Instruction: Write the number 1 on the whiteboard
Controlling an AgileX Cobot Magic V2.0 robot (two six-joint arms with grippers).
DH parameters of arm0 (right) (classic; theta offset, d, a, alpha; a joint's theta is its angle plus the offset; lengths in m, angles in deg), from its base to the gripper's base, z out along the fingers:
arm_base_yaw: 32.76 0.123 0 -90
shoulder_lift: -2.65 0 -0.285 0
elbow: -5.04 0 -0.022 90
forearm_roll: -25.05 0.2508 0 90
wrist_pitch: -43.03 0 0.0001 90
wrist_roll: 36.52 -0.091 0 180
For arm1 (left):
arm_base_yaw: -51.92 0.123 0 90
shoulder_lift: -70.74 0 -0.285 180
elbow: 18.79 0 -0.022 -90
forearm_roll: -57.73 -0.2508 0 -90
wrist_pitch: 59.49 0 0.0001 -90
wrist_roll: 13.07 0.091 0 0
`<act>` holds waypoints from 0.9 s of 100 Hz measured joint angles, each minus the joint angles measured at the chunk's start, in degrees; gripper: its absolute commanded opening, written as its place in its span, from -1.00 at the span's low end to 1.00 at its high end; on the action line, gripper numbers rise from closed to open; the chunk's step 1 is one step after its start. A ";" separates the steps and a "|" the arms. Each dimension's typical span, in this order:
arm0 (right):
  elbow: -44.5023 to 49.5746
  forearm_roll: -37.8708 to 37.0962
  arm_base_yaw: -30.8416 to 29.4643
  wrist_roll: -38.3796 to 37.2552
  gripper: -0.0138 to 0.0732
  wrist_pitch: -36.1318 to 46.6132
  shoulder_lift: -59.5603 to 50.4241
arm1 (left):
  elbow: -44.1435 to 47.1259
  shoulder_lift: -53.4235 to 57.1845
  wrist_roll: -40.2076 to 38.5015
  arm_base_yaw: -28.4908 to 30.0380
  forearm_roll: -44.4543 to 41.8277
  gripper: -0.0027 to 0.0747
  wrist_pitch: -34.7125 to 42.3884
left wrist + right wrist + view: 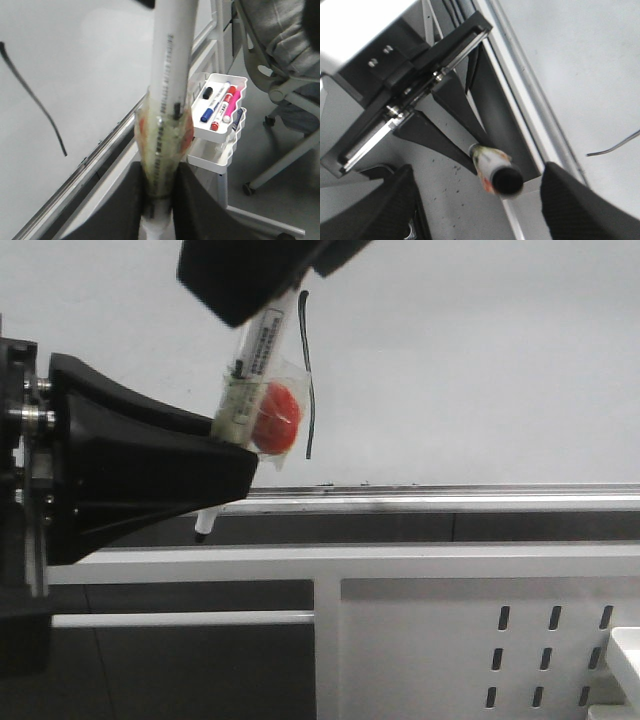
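The whiteboard fills the back of the front view. The number 1 is a thin wavy black vertical stroke on it, and it also shows in the left wrist view. My left gripper comes in from the left and is shut on a white marker pen wrapped in tape with a red patch. The pen is tilted, with its tip down below the rail. In the left wrist view the fingers clamp the barrel. My right gripper is open, its jaws on either side of the pen's black top end and apart from it.
A smudged silver tray rail runs under the board. Below it is a white perforated frame panel. A white cart tray with several coloured markers stands to the side, next to an office chair with a seated person.
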 measured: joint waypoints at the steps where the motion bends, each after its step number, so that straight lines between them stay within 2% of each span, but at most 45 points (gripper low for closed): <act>1: -0.01 -0.02 -0.01 0.00 0.16 0.00 -0.18 | 0.03 0.00 0.00 0.00 0.70 -0.98 0.00; 6: -0.29 -0.12 -0.69 0.00 -0.08 0.00 -1.76 | 0.66 0.00 0.00 0.00 3.56 -0.98 0.00; 18: -0.67 -0.22 -2.18 -1.36 -0.87 -0.66 -6.50 | 2.88 0.00 0.83 0.00 11.68 -0.98 3.43; 30: -0.65 -0.36 -2.89 -2.10 -0.84 -2.39 -10.72 | 5.23 0.00 2.49 0.00 19.06 -0.98 8.89; 52: 2.00 -0.36 -2.89 -2.32 -0.84 -4.33 -15.93 | 7.23 -1.74 3.96 0.00 30.07 -0.98 13.60; 72: 3.36 -0.45 -2.89 -2.32 -0.84 -4.33 -18.20 | 7.23 -6.90 4.29 0.00 35.29 -0.98 22.69; 90: 3.36 -0.45 -2.89 -2.32 -0.84 -4.33 -18.30 | 7.23 -11.80 4.15 0.00 39.91 -0.98 24.41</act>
